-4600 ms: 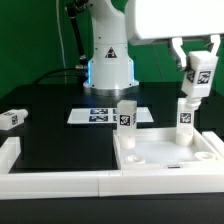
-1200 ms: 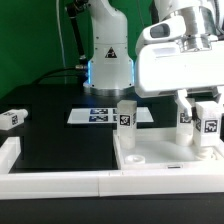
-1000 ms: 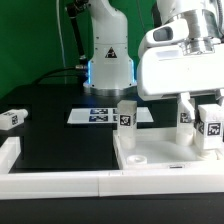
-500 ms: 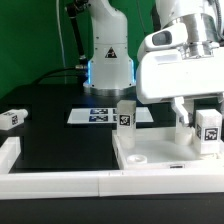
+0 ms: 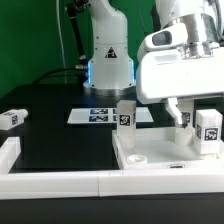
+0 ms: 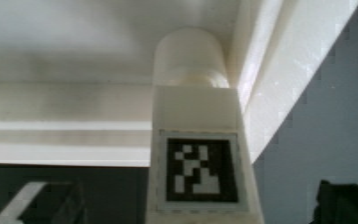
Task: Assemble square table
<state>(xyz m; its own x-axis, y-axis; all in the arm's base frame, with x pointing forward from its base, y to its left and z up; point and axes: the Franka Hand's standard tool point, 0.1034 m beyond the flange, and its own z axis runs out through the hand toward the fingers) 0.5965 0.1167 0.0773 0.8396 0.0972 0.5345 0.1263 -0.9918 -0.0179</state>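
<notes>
A: How many slabs are there?
B: One square slab (image 5: 160,156).
A: And how many white legs?
B: Four. One leg (image 5: 125,115) stands at a far corner of the square slab. One leg (image 5: 186,121) stands at the other far corner, partly hidden. One leg (image 5: 208,131) stands by the slab's edge on the exterior view's right.
A: And the fourth?
B: One leg (image 5: 12,118) lies by the table (image 5: 60,140) edge on the exterior view's left.
A: Anything else?
B: One marker board (image 5: 100,115) and one robot arm (image 5: 108,45).
A: And the white rails (image 5: 60,182)?
B: I cannot tell how many pieces.
</notes>
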